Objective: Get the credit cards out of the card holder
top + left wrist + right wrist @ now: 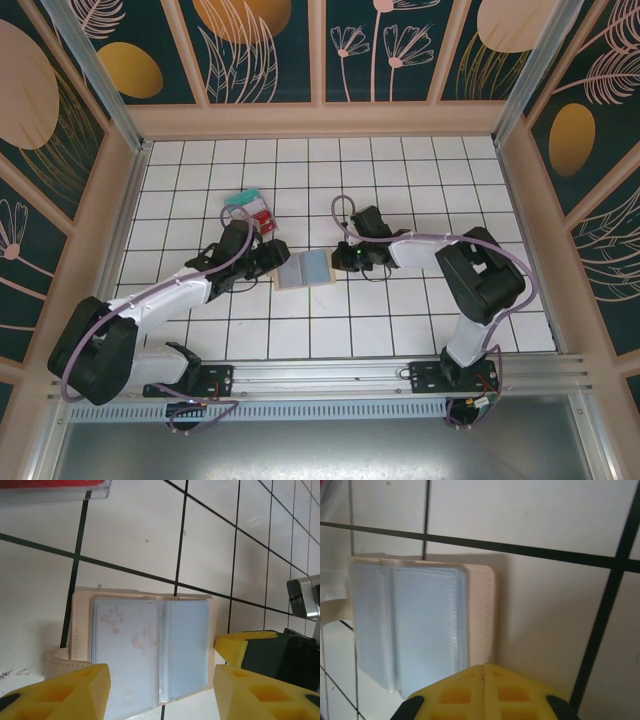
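While card holder (302, 268) is lying open flat on table (400, 330), left gripper (160, 690) is hanging over it, jaws partly apart, gripping nothing, likely lining up for pocket check. Right gripper (484, 680), jaws pressed shut, is sitting just beside holder's right edge, probably bracing it. Both credit cards (255, 208) are lying just beyond left gripper, seemingly out.

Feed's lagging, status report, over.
Left gripper, jaws open, at open card holder. Right gripper, jaws shut, at its other edge. Credit cards out, in clear plastic box beyond. Nothing blocking.

card holder (302, 268): open on tabletop (400, 180), between left jaws and right jaws
credit cards (252, 208): in clear plastic box, just beyond left jaws, apart from card holder
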Robot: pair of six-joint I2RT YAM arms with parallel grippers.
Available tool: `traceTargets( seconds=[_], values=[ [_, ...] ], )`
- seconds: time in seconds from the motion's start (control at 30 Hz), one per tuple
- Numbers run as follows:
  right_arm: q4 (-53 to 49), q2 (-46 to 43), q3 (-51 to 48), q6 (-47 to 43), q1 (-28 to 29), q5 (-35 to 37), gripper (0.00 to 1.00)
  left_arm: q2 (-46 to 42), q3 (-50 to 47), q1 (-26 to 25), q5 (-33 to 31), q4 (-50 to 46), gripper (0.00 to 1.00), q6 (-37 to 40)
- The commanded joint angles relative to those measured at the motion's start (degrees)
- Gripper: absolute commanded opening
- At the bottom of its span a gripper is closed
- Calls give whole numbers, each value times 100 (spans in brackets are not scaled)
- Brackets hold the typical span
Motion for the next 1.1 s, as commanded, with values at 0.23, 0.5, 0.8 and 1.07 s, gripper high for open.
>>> traceTargets(
  seconds=[0.23, 0.5, 0.8, 1.07],
  values=[
    [-39, 162, -72, -22, 105, 76, 0, 470, -47, -191, 269, 270, 57, -72],
    [9, 167, -119, 37, 118, 50, 0, 768, 70, -227, 224, 78, 57, 24],
    [29, 174, -114, 73, 149, 41, 0, 1063, 164, -255, 118, -139, 57, 126],
    [49, 217, -87, 114, 191, -3, 0, 1229, 232, -314, 287, -9, 57, 151]
  ],
)
